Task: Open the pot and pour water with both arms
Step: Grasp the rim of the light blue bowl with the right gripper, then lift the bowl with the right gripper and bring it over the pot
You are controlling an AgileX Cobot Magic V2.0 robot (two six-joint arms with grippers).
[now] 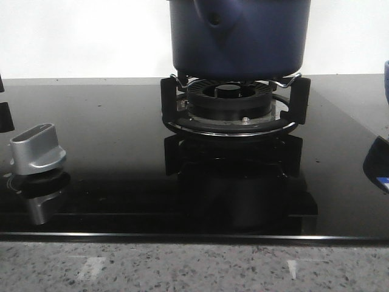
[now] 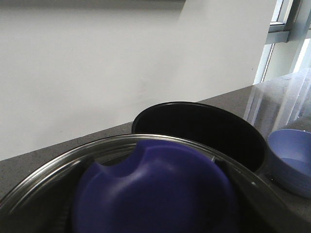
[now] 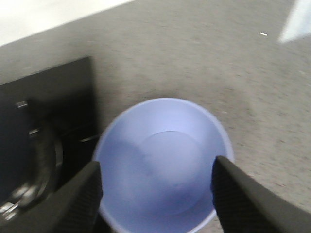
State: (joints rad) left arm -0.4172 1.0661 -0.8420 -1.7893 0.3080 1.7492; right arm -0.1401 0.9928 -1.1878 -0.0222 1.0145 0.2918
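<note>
Pot point(image 1: 240, 36) on burner point(image 1: 231, 106), lid off, right gripper point(image 3: 158, 191) spread over light-blue bowl point(image 3: 163, 162), left gripper state untellable.

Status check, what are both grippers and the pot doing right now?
Right gripper open over the light-blue cup. Left gripper unseen; lid fills its view. Pot open, on burner.

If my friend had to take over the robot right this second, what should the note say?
Left gripper: not visible itself; its camera looks right down on the glass lid with the blue knob, so it seems to be holding the lid away from the pot.
Right gripper: open, fingers either side of the light-blue cup, not closed on it.
The pot sits on the burner stand, open.
Done: lid off.
Left: grip the cup, pour water into the pot.
</note>
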